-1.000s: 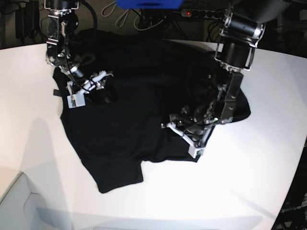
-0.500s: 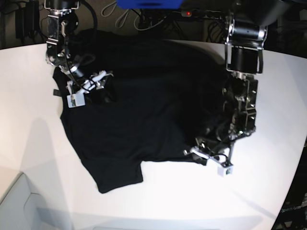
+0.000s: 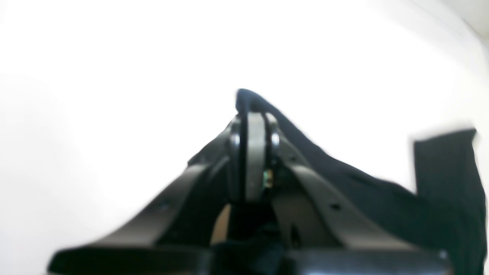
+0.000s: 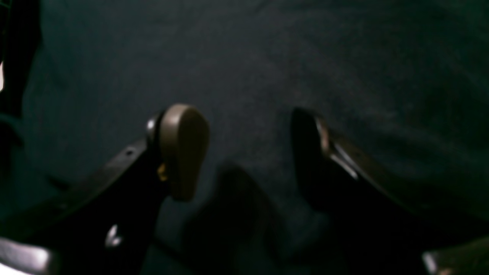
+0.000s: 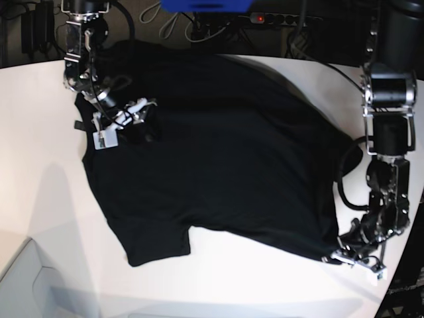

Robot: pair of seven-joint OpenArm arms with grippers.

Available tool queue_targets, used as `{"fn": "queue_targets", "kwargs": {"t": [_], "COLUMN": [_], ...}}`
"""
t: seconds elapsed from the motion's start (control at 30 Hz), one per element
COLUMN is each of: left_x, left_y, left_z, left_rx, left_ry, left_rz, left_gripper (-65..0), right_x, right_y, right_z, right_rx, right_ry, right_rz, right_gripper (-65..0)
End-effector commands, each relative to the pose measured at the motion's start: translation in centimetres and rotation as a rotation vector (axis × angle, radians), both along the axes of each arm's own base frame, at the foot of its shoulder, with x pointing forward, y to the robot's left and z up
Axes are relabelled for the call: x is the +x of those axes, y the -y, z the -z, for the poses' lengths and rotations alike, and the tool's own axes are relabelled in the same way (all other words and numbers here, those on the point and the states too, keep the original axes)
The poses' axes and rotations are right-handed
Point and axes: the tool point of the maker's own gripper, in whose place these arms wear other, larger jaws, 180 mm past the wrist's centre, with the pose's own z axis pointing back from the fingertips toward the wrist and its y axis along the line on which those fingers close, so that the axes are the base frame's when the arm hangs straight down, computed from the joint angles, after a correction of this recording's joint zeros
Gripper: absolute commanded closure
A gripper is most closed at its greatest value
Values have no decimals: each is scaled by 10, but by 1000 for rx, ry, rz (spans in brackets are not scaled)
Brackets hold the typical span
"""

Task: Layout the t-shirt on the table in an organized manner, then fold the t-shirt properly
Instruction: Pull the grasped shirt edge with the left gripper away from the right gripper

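Note:
The black t-shirt [image 5: 218,152] lies spread over most of the white table [image 5: 40,146]. My left gripper [image 5: 354,256] sits at the table's near right edge, shut on a corner of the t-shirt. In the left wrist view its fingers [image 3: 255,152] are pressed together, a point of black cloth [image 3: 246,97] sticks out past them, and the t-shirt [image 3: 386,198] trails off to the right. My right gripper [image 5: 124,118] hovers open over the shirt's far left part. Its two fingers [image 4: 183,149] stand wide apart above dark cloth [image 4: 267,68], holding nothing.
A power strip [image 5: 281,18] with a red light and cables lies behind the table's far edge. The table's curved rim [image 5: 405,232] runs close beside the left gripper. A pale grey panel [image 5: 23,281] fills the near left corner.
The left gripper closed on the shirt's edge and pulled it toward the near right edge, stretching the shirt out wider. The right arm has not moved.

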Motion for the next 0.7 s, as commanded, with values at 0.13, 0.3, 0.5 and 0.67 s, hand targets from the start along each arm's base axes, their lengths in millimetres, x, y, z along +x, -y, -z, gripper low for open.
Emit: {"fn": "queue_targets", "kwargs": {"t": [0.13,0.3,0.5,0.67], "left_x": [15,11,-1,-39], "left_y": [-35,-34,-33,-11], "left_z": [-9,2,8,19], "left_rx": [-4,-12,-9,-9], "left_ry": [51,24,-27,-29], "left_rz": [-100,-102,-75,18], "left_gripper": [-98,-402,-650,-650], "right_x": [5,1,0,0], "right_y": [1,1,1,1], "right_z": [-9,-6,-6,-6], "right_rx": [7,8,8,8], "right_ry": [33,23,23,23], "right_rz": [-4,-5,-6,-6], "right_gripper": [-377,-377,-377,-377]}}
